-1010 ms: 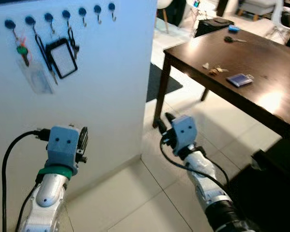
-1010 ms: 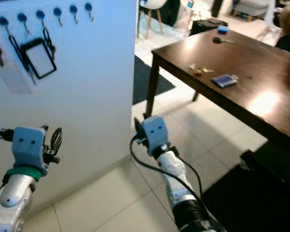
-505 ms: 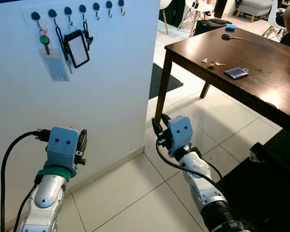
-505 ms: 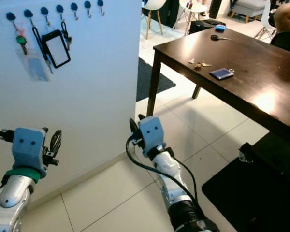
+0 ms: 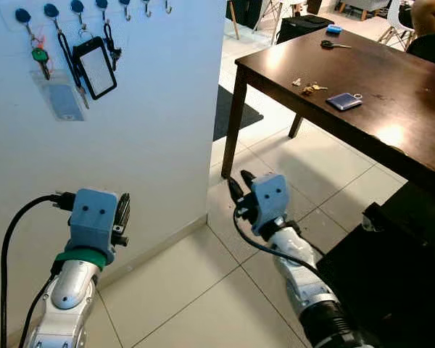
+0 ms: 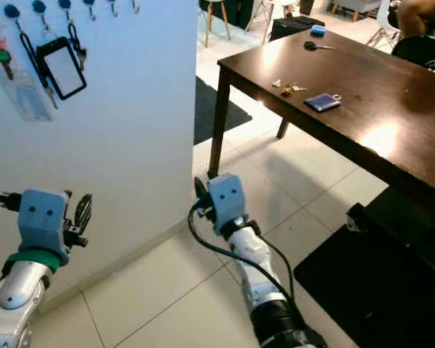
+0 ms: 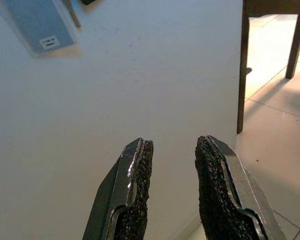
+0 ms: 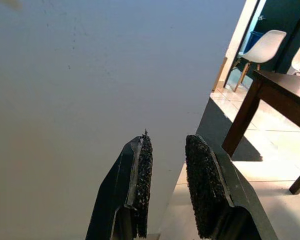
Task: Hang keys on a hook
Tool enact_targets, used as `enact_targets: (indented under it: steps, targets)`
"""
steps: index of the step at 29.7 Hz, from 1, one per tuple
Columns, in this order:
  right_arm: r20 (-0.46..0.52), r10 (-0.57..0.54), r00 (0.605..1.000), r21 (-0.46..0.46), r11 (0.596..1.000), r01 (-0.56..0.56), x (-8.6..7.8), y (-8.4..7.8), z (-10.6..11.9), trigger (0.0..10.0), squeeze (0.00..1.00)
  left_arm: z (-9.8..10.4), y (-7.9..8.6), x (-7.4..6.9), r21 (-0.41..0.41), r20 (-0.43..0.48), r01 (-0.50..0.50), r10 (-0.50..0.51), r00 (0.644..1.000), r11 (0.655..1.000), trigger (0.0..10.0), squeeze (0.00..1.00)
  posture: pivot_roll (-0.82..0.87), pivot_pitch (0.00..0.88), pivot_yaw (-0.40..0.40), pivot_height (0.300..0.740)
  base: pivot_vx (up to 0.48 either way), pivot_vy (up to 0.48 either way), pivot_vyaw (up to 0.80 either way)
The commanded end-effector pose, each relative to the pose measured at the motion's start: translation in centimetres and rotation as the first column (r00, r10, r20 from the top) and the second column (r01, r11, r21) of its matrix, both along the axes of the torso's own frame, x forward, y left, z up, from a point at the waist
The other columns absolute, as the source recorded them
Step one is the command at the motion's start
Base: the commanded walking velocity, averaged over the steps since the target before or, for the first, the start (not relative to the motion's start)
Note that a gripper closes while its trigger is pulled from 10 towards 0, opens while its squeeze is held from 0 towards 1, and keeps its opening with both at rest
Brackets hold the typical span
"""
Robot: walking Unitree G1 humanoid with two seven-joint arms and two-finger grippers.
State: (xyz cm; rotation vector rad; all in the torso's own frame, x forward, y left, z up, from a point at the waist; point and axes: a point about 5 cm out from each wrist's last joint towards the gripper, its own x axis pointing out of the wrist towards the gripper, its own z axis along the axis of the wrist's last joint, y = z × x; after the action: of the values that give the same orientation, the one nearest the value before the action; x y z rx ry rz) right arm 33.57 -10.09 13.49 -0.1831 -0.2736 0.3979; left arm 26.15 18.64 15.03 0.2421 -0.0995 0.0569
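Observation:
A small bunch of keys point(image 5: 305, 87) lies on the dark wooden table point(image 5: 391, 80) at the right, beside a blue tag point(image 5: 344, 101). Further back on the table lies a black-headed key point(image 5: 333, 45). A row of blue hooks point(image 5: 49, 10) runs along the top of the white wall at the left; a green key point(image 5: 38, 56), a lanyard and a badge holder point(image 5: 96, 67) hang from some of them. My left gripper point(image 5: 123, 210) is held low before the wall, open and empty. My right gripper point(image 5: 235, 190) is low near the wall's corner, open and empty.
The table leg point(image 5: 232, 123) stands close to the wall's corner point(image 5: 216, 109). A dark rug point(image 5: 235, 116) lies on the tiled floor behind it. A black object point(image 5: 391, 254) sits low at the right. Chairs stand at the far end of the room.
The camera has shifted, so the hooks sit higher and further left in the picture and the table looks nearer. Both arms keep the same pose with their fingers apart.

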Motion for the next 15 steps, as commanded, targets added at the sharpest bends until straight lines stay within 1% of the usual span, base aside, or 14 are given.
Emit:
enact_targets:
  steps: [1,7,9,15]
  targets:
    - [-0.023,-0.008,1.000,0.003,1.000,0.008,-0.04,-0.18,-0.42,10.0,0.00,-0.56,0.18,-0.06,-0.006,-0.030,-0.013,0.012,0.999,1.000,10.0,0.00,-0.05,0.038,0.057,0.740,0.000,0.000,-0.80]
    - [-0.022,-0.008,1.000,0.000,1.000,0.008,0.03,-0.26,-0.34,10.0,0.00,-0.51,0.18,0.02,-0.010,-0.027,-0.020,0.019,0.999,1.000,10.0,0.00,-0.06,0.043,0.053,0.740,0.000,0.000,0.00]
    - [-0.021,-0.008,1.000,0.000,1.000,0.008,0.04,-0.21,-0.32,10.0,0.00,-0.51,0.23,0.02,-0.010,-0.028,-0.021,0.021,0.999,1.000,10.0,0.00,-0.06,0.045,0.061,0.740,0.000,0.000,-0.80]
    - [-0.017,-0.016,1.000,0.013,1.000,0.016,0.09,-0.01,-0.15,10.0,0.00,-0.45,0.54,0.10,-0.002,-0.031,-0.021,0.021,0.999,1.000,10.0,0.00,-0.04,0.046,0.075,0.740,0.000,0.000,0.00]
